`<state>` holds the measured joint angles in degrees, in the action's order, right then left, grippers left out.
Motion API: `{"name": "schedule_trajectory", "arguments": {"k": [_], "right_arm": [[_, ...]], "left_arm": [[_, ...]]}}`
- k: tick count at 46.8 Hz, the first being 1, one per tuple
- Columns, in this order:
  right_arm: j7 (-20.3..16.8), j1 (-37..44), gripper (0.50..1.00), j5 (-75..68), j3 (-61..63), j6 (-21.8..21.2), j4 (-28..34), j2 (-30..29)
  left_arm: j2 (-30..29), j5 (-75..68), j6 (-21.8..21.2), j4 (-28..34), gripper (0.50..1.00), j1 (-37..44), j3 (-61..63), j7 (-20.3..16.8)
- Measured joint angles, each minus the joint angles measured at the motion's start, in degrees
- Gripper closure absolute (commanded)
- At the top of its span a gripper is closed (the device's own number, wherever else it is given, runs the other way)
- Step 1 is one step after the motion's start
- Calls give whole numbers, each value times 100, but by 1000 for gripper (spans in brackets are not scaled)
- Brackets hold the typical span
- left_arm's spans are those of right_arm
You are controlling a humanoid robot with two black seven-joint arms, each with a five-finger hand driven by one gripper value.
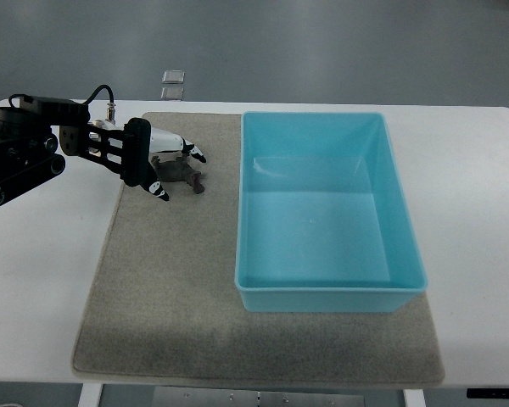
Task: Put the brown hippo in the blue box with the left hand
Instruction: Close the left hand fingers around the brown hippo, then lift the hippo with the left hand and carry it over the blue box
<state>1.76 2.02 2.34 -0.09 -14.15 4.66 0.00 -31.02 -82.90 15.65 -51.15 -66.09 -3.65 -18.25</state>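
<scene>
The brown hippo (192,177) lies on the grey mat (170,297), a short way left of the blue box (327,298). My left hand (181,175) reaches in from the left edge and sits over the hippo. Its white, black-tipped fingers (193,153) pass above the toy and the thumb (159,192) lies below it, so the hippo is between them. The fingers look extended rather than closed on it, and the toy rests on the mat. The box is open-topped and holds nothing. The right arm is out of view.
The mat covers the middle of a white table (42,280), and the box stands on the mat's right half. Two small clear pieces (172,83) lie beyond the table's far edge. The left arm's black forearm (21,157) hangs over the table's left side.
</scene>
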Motion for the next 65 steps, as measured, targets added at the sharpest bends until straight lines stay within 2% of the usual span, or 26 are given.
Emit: {"name": "schedule_trajectory", "arguments": {"k": [4,6,12,14,48,65], "right_arm": [[0,0,564,-1,0,0,0,0],[0,0,564,-2,0,0,0,0],[0,0,564,-2,0,0,0,0],[0,0,564,-2,0,0,0,0],[0,0,564,-5,0,0,0,0],[0,0,564,-1,0,0,0,0]], "left_arm": [[2,-16,0,1,795,-1,7,-2],[6,-16,0,1,810,-1,12,-2],[8,-16,-5,16,924,-15,13,6],[8,-16,-9,33,998,-27,14,13],[12,99,-85,20,1000,-239,-95,23],[-12,99,-109,-221,1000,-545,-751,-24]]}}
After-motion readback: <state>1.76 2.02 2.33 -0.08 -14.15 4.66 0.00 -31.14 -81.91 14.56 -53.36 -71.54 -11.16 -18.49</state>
